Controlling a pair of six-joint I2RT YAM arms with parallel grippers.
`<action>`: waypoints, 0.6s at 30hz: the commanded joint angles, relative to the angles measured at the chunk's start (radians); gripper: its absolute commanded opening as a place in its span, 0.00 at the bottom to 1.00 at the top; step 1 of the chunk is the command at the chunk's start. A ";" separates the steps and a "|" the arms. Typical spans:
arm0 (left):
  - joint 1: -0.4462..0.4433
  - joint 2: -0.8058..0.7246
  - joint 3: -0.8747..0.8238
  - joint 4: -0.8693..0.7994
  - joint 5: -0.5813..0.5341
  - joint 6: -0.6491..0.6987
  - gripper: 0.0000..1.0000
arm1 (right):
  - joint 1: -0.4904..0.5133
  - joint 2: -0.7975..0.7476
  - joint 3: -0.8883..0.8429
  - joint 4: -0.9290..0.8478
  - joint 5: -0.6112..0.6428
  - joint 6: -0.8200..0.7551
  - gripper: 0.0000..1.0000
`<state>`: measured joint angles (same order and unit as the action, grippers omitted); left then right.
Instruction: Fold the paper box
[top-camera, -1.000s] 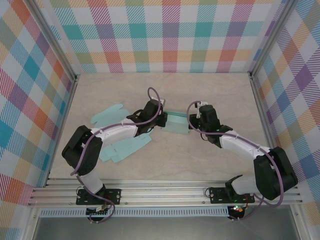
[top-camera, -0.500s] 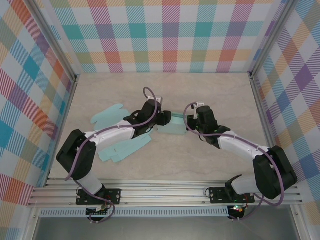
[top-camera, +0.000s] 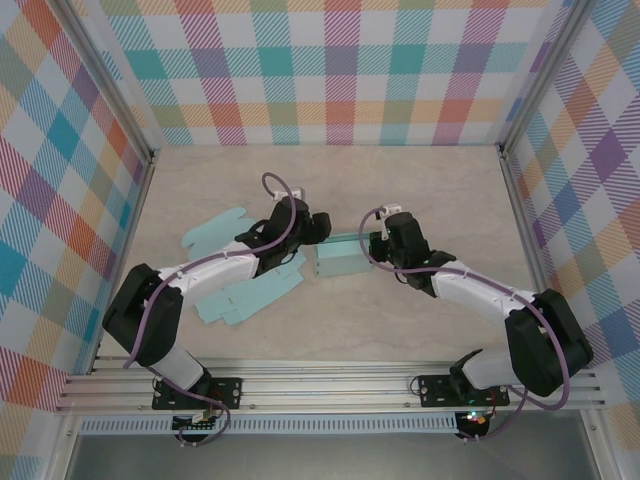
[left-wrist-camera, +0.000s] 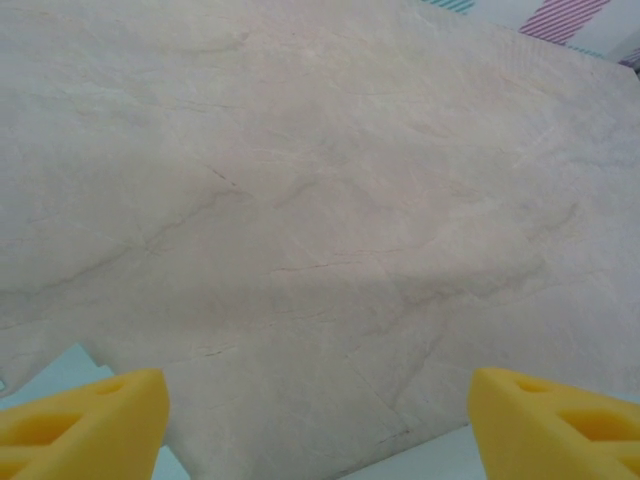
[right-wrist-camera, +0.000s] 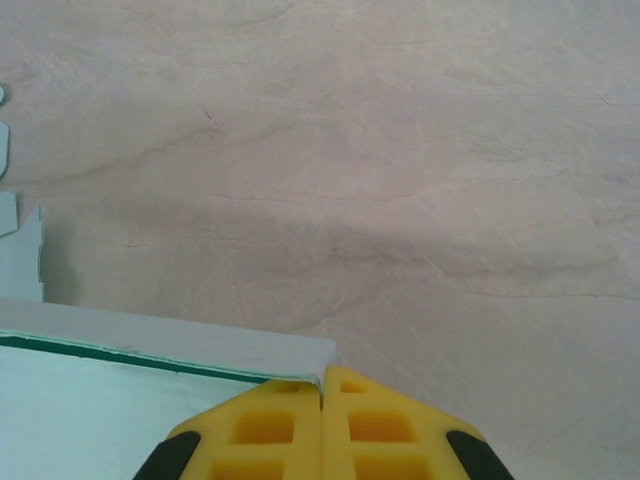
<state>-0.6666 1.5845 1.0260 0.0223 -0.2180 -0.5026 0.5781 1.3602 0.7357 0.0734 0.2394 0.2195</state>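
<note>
1. Teal paper made up the paper box (top-camera: 338, 262), which was found lying on the marbled table (top-camera: 430, 190) between the two grippers.
2. The right gripper (top-camera: 374, 246) was placed at the box's right end, touching it.
3. In the right wrist view the right gripper (right-wrist-camera: 322, 385) was seen with its yellow fingers (right-wrist-camera: 265, 430) pressed flat together with no gap left. The right-hand corner of the paper box (right-wrist-camera: 120, 400) was caught at their tips, and a pale top edge was seen running away to the left from that corner.
4. The left gripper (top-camera: 318, 232) was held just beside the box's left end, towards its far side. Whether the box was touched could not be told from above.
5. In the left wrist view the left gripper (left-wrist-camera: 318, 405) was shown spread wide, its two fingers (left-wrist-camera: 90, 415) set far apart. Nothing was held between them, and bare table was seen in the gap.
6. Flat blanks (top-camera: 213, 230) of the same teal paper were left to the left of the box. One was laid further back and a second blank (top-camera: 248, 295) nearer the front, partly covered by the left arm.
7. Checked walls (top-camera: 340, 70) were set around the table, well apart from the box.
</note>
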 joint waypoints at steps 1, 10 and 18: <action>0.004 -0.025 -0.030 0.060 0.038 -0.049 0.75 | 0.016 0.020 0.025 -0.048 0.036 -0.018 0.00; -0.051 -0.003 -0.102 0.119 0.049 -0.076 0.64 | 0.043 0.036 0.025 -0.036 0.072 -0.025 0.00; -0.137 0.003 -0.181 0.188 -0.098 -0.085 0.51 | 0.060 0.021 -0.006 -0.008 0.095 -0.025 0.05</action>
<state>-0.7609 1.5806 0.8848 0.2150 -0.2584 -0.5880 0.6212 1.3739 0.7464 0.0673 0.3336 0.2047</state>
